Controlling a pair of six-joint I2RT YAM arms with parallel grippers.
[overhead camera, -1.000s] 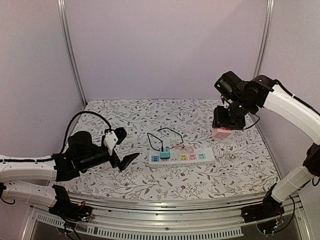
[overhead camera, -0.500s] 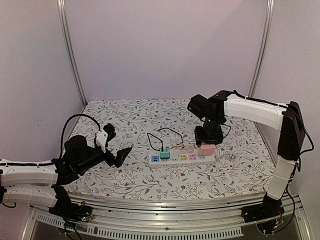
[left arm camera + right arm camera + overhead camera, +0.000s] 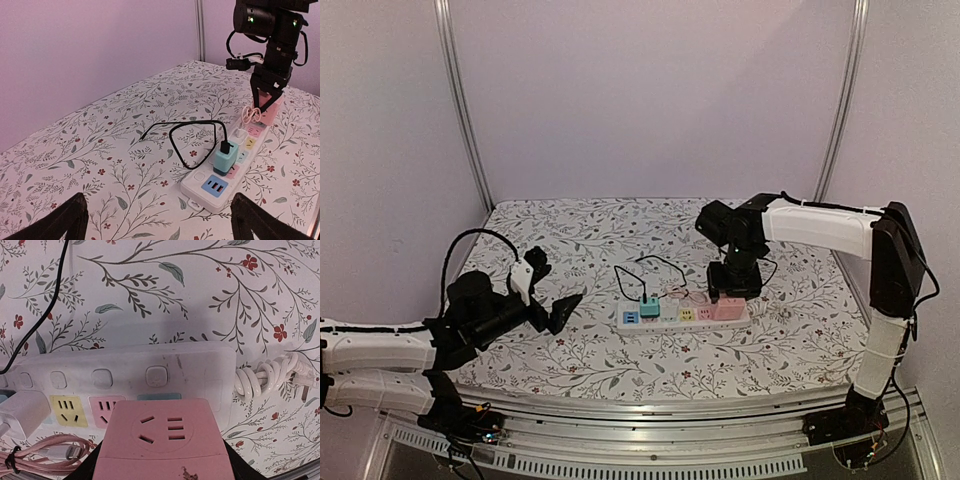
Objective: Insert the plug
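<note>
Right gripper (image 3: 728,290), top view: clamped on the pink plug (image 3: 728,308), pointing straight down over the right end of the strip (image 3: 670,316). A second ago this arm was off at the table's right side with the plug in its grip, well clear of the strip; half a second ago it was just behind the end socket. Now the plug is level with the strip's top, so I judge the carry done and the press-in under way. Left gripper (image 3: 548,290) is wide apart and holds nothing. It has drifted a little to the left and hangs well away from the strip.

Left wrist view: the strip lies diagonally, with a teal charger (image 3: 226,159) and its black cable (image 3: 192,134) at the near end. The plug (image 3: 273,106) is at the far end under the right gripper's fingers, beside a coiled pink cord (image 3: 250,115). From this angle I cannot tell whether it rests on the strip or is just above it.

Right wrist view: the plug (image 3: 162,440) fills the lower frame, its own socket face up, dark fingers (image 3: 229,460) on both sides. A sliver of teal socket (image 3: 160,396) shows just past its edge, with the pink socket (image 3: 102,411) and yellow socket (image 3: 67,411) free to the left. Prongs are hidden; I cannot confirm seating. Alignment looks square to the strip.
</note>
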